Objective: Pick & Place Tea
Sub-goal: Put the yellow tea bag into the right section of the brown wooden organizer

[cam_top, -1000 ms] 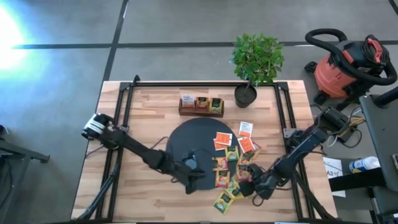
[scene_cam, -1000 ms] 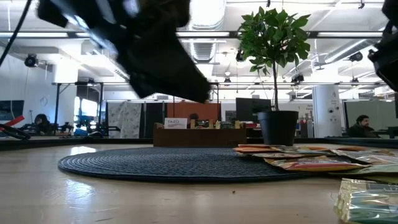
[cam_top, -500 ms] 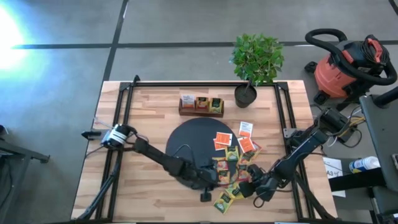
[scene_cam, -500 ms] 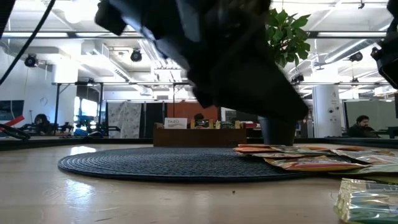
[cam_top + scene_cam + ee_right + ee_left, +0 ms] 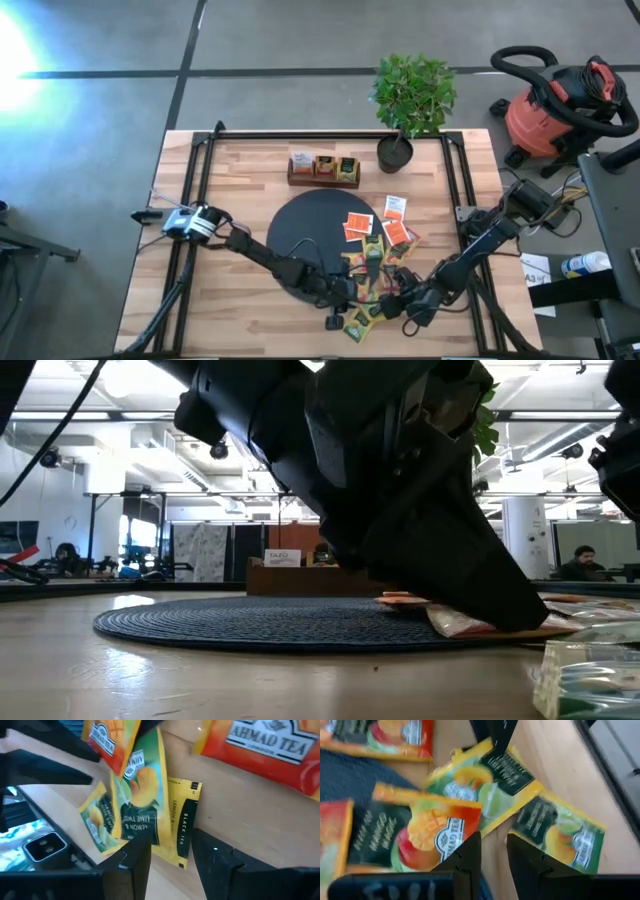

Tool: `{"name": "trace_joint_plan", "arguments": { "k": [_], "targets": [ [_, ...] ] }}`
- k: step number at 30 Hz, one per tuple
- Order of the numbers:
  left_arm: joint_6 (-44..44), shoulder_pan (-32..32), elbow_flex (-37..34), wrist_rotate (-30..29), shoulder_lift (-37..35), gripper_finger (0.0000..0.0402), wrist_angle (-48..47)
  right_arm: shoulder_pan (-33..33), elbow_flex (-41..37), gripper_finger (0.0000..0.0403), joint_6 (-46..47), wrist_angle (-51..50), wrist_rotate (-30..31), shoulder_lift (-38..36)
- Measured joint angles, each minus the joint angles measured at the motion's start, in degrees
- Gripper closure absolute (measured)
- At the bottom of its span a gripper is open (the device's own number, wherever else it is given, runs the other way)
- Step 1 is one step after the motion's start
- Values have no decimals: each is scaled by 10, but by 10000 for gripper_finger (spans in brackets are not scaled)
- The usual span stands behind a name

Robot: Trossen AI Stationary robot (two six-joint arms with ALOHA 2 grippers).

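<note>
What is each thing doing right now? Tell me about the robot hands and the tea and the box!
left gripper: fingers open, empty, low over the tea pile.
right gripper: fingers open, empty, beside the same pile.
tea sachets: loose, lying flat and overlapping.
wooden box: standing at the table's far side, sachets upright inside.
black mat: flat, a few sachets on its edge.

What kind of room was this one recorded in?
Probably an open-plan office or lab: desks with partitions under strip ceiling lights, a concrete floor and a shop vacuum beside the wooden table.
</note>
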Motion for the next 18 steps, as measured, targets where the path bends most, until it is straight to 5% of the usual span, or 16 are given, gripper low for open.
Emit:
{"name": "trace_joint_plan", "arguments": {
  "k": [18],
  "targets": [
    [-4,2,0,2,2,312,4,-1,10,264,2,3,-35,-12]
  ]
}}
